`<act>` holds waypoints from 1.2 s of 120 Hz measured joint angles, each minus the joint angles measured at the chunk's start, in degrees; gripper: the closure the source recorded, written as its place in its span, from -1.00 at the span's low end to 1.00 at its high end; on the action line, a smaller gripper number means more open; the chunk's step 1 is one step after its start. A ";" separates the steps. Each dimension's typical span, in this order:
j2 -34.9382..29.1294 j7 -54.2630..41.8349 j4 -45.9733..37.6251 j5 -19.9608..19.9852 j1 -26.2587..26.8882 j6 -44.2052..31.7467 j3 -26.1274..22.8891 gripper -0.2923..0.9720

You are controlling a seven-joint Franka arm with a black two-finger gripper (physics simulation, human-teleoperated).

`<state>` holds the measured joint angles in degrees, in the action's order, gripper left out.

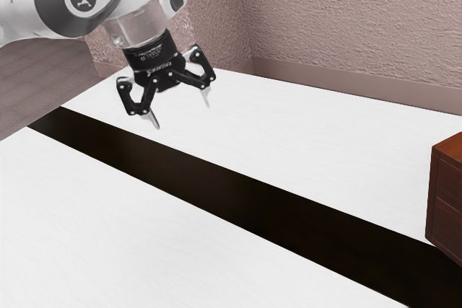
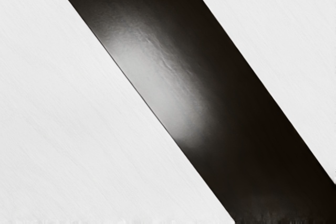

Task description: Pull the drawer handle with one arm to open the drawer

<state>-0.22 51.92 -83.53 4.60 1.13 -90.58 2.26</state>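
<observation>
A dark brown wooden drawer cabinet [image 1: 447, 200] stands at the exterior view's right edge, cut off by the frame; seams between its drawer fronts show, but no handle can be made out. My black gripper [image 1: 180, 110] hangs at the upper left, above the white table [image 1: 303, 142], far from the cabinet. Its fingers stand apart with nothing between them. In the wrist view the white table [image 2: 58, 129] lies under my hand, crossed by a glossy black stripe [image 2: 199, 98].
A wide black stripe [image 1: 238, 196] runs diagonally across the table from the left toward the cabinet. A pink textured wall [image 1: 346, 19] with a baseboard closes the far side.
</observation>
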 joint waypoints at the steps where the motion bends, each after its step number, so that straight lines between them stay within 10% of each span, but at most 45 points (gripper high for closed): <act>1: -0.24 0.21 -0.51 0.03 0.30 -0.38 0.00 -0.54; 36: -6.04 6.13 -10.82 1.92 12.52 -11.46 0.11 -0.54; 144: -3.03 18.50 -19.17 3.87 28.11 -33.98 -0.24 -0.54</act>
<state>-3.26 70.42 -102.71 8.47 29.24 -124.56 2.01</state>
